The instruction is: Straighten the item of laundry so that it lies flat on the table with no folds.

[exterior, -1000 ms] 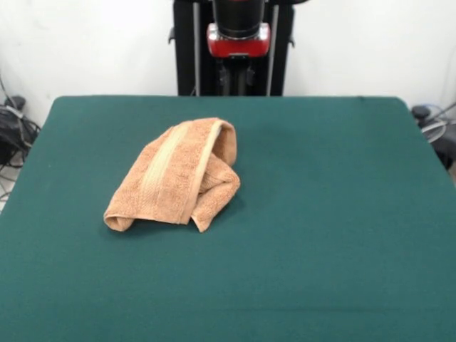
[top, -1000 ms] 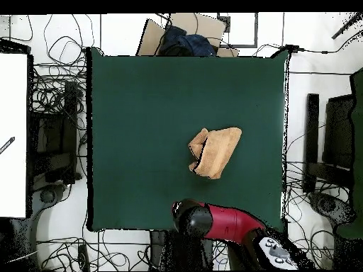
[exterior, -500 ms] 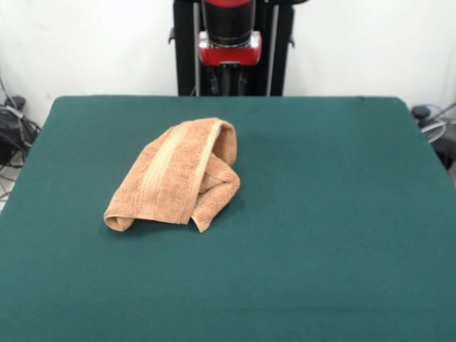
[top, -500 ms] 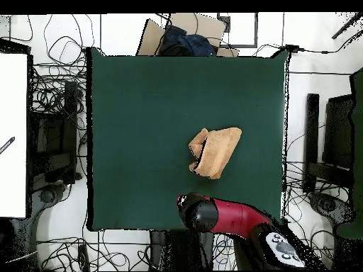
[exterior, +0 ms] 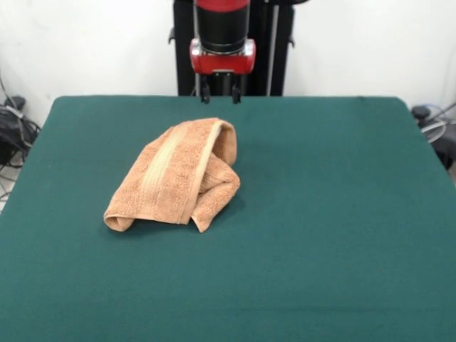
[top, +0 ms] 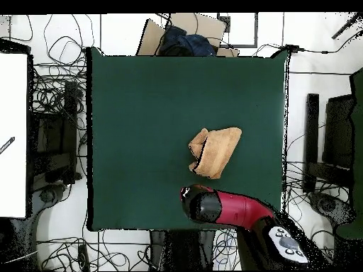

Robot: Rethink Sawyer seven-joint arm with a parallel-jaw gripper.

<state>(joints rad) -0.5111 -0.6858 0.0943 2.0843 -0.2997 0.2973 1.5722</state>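
The item of laundry (exterior: 174,174) is an orange-tan towel lying crumpled and folded over itself on the green table (exterior: 342,214), left of centre in the front view. A smoother woven band runs along its top fold. From overhead the towel (top: 215,151) sits right of the middle of the table (top: 142,106). My gripper (exterior: 220,97) hangs over the table's far edge, behind the towel and clear of it. Its two short fingertips (exterior: 205,97) stand apart with nothing between them. In the overhead view the arm's black wrist covers the gripper's fingers.
Tangled cables (top: 57,92) lie on the floor all round the table. A cardboard box with a dark bundle (top: 186,37) sits beyond one table edge. A white panel (top: 13,134) stands at the left of the overhead view.
The arm has come forward over the table edge toward the towel and shifted slightly left in the front view. Its fingertips now show. The towel has not moved.
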